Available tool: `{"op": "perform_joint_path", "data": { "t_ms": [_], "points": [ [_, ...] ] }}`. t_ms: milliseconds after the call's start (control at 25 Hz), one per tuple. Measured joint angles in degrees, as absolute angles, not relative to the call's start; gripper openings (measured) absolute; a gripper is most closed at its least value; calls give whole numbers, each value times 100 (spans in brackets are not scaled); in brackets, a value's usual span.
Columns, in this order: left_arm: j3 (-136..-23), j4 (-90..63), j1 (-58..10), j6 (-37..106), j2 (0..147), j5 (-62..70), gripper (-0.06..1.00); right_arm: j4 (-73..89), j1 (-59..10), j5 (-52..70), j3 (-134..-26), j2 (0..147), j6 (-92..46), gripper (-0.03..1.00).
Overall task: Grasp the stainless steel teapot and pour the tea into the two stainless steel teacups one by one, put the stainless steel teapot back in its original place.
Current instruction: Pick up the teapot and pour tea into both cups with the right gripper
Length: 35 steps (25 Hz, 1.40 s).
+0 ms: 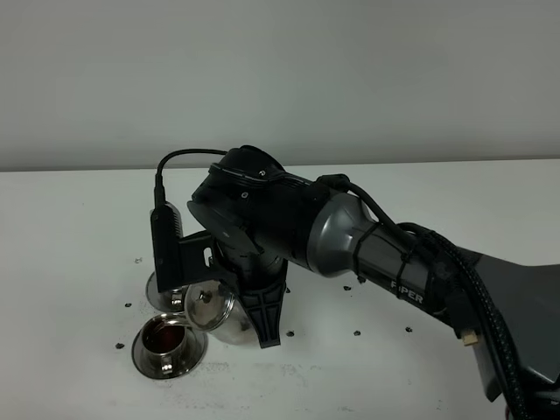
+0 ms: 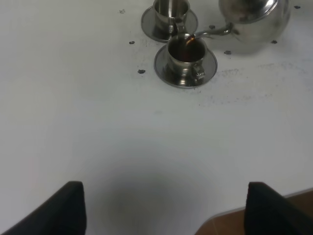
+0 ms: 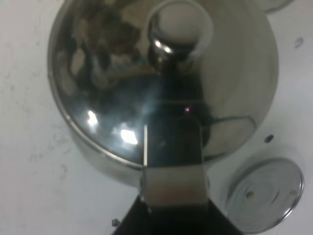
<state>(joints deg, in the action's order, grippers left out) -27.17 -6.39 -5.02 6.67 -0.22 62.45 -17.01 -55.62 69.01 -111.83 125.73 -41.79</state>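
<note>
The stainless steel teapot [image 1: 219, 317] [image 2: 254, 19] [image 3: 161, 78] is tilted toward the left, and my right gripper [image 1: 262, 325] [image 3: 171, 196] is shut on its handle side. Its thin spout [image 2: 215, 33] ends over the nearer teacup [image 1: 164, 339] [image 2: 185, 55], which holds dark tea; a reddish trickle shows at the spout tip. The second teacup [image 1: 162, 296] [image 2: 171, 12] stands just behind on its saucer, partly hidden by the wrist camera. The original place, a small steel coaster disc [image 3: 264, 193], lies bare beside the pot. My left gripper [image 2: 168, 210] hangs open, well short of the cups.
Small dark specks [image 1: 357, 332] [image 2: 141, 71] dot the white table [image 1: 79, 227] around the cups. The table's edge [image 2: 254, 218] runs by the left gripper's fingertip. The right arm [image 1: 394, 262] reaches across from the right side.
</note>
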Motion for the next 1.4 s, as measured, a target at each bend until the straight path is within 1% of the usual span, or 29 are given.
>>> {"op": "perform_joint_path", "data": {
  "t_ms": [440, 840, 1400],
  "points": [
    [-2717, -639, -502, 667, -22, 6245, 66, -1332, -5417, 6944, -11177, 12516, -4095, 7],
    [-2717, -639, -502, 667, -22, 6245, 66, -942, -5202, 6123, -10186, 11983, -3915, 7],
    [-2717, -639, -502, 661, -22, 6245, 66, -420, -5150, 5396, -9432, 11650, -3883, 6]
  ]
}}
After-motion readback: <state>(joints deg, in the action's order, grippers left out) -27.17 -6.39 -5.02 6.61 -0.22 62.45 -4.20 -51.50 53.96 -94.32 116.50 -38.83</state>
